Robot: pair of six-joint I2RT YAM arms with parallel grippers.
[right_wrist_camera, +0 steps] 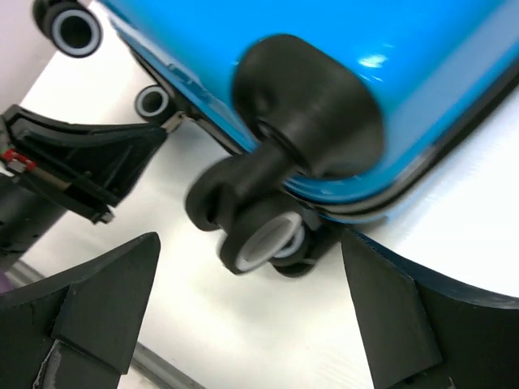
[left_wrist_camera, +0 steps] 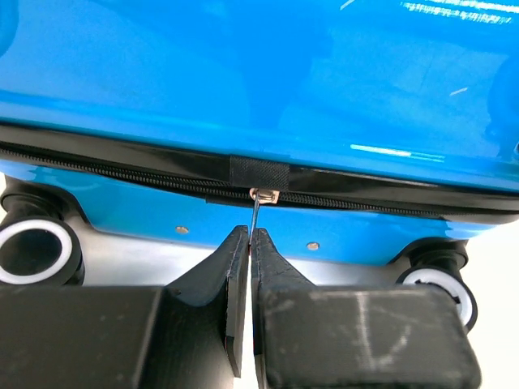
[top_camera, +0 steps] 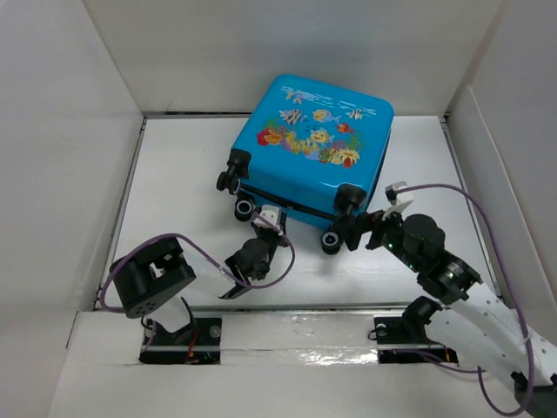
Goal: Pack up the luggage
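The luggage (top_camera: 313,148) lies flat and closed on the white table, fish print up, wheels toward me. My left gripper (top_camera: 265,223) is at the middle of its near side, shut on the thin metal zipper pull (left_wrist_camera: 255,215) that hangs from the slider (left_wrist_camera: 264,194) on the black zipper line. In the left wrist view the blue shell (left_wrist_camera: 268,73) fills the top and the left gripper (left_wrist_camera: 249,235) pinches the pull at its very tips. My right gripper (top_camera: 359,230) is open at the near right corner, its fingertips either side of a caster wheel (right_wrist_camera: 263,239) without touching it.
White walls close in the table on the left (top_camera: 61,174), back and right (top_camera: 513,165). A purple cable (top_camera: 470,205) loops above the right arm. Other casters stand at the near edge (top_camera: 244,208) and left corner (top_camera: 233,170). The left gripper (right_wrist_camera: 89,162) shows in the right wrist view.
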